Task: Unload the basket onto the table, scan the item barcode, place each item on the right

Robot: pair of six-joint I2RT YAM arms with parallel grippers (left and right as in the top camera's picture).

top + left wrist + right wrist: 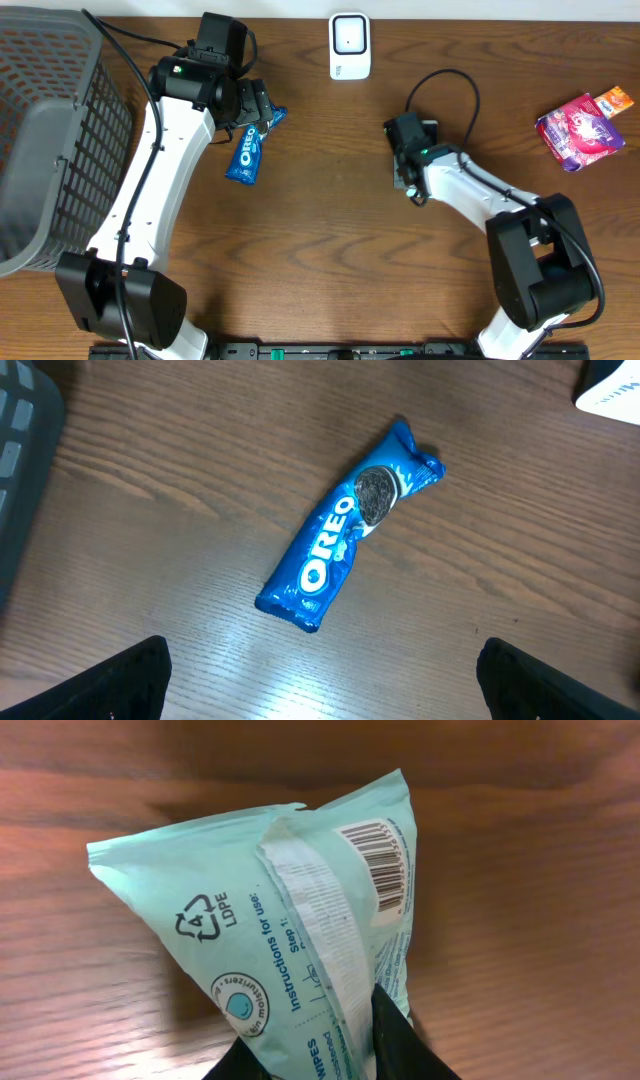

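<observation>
A pale teal wipes packet (290,920) is pinched at its lower end by my right gripper (320,1055), which is shut on it. Its barcode (378,860) shows near the packet's upper right edge, facing the wrist camera. From overhead the right gripper (408,160) sits right of the table's middle, and the packet is mostly hidden under it. My left gripper (322,680) hangs open above a blue Oreo pack (345,530), its fingers (130,685) well apart and touching nothing. The Oreo pack (246,155) lies flat just below the left gripper (255,108).
A white scanner unit (350,45) stands at the back centre. A grey mesh basket (40,130) fills the left edge. A pink packet (580,130) and a small orange one (617,100) lie at the far right. A black cable (445,85) loops behind the right arm.
</observation>
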